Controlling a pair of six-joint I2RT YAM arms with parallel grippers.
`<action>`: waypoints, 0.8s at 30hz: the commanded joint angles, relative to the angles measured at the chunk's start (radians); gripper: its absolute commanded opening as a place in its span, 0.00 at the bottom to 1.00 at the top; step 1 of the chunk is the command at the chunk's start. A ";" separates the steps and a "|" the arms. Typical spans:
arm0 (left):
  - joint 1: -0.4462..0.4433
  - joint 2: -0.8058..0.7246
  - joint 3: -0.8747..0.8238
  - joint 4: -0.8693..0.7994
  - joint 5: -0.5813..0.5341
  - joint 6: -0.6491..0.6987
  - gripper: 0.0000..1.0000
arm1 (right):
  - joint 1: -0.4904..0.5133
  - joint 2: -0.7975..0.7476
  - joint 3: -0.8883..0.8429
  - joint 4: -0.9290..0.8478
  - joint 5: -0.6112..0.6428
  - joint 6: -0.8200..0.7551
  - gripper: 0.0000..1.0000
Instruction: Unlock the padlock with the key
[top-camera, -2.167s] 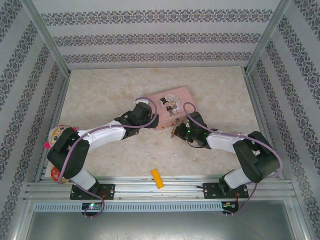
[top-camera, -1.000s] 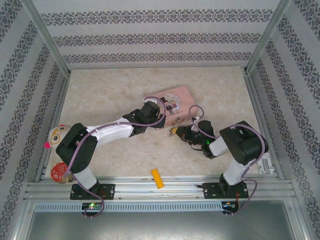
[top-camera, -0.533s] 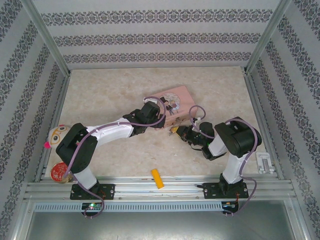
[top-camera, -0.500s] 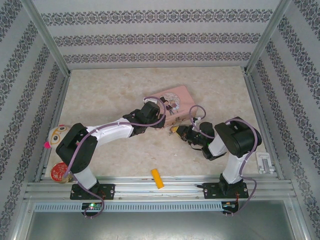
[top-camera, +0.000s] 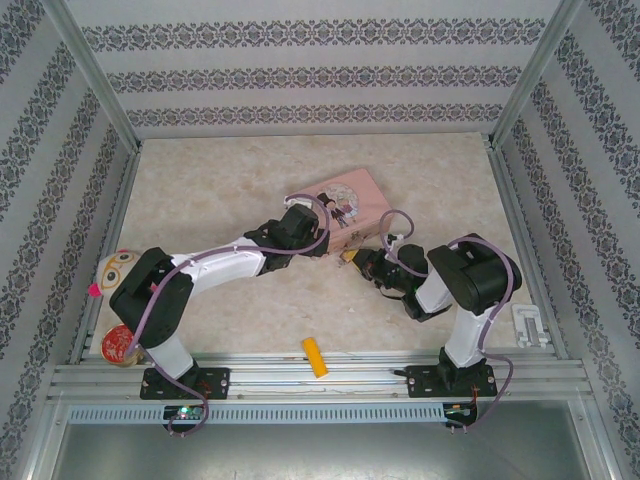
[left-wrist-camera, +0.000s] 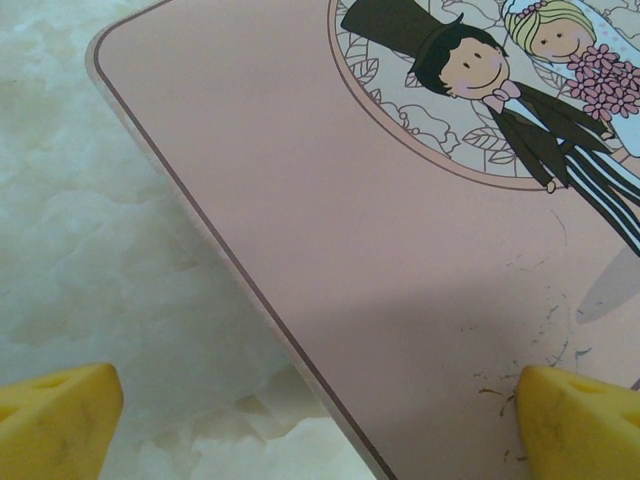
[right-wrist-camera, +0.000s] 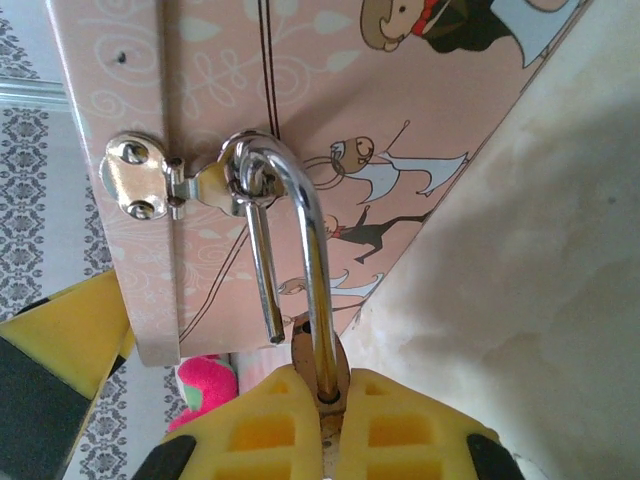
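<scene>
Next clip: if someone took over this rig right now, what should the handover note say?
Left gripper: open, straddling the tin edge, one finger above the lid, one above the table.
Right gripper: shut on the padlock body.
Padlock: shackle hooked through the tin's hasp; its short leg looks free of the body, so it seems unlocked.
Key: cannot make it out.
Done: apparently the unlocking.
Left: confirm that.

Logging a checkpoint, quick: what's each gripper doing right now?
Left gripper: open, holding nothing, over the pink tin.
Right gripper: shut on the padlock.
</scene>
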 joint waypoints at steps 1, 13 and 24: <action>-0.007 -0.004 -0.042 -0.123 -0.042 0.011 0.99 | -0.006 -0.003 0.002 0.072 0.139 0.033 0.00; -0.005 -0.011 -0.057 -0.121 -0.044 0.006 0.99 | 0.012 -0.001 -0.011 0.072 0.243 0.063 0.00; -0.006 -0.034 -0.054 -0.116 -0.041 0.004 0.99 | 0.017 -0.014 -0.033 0.073 0.323 0.087 0.00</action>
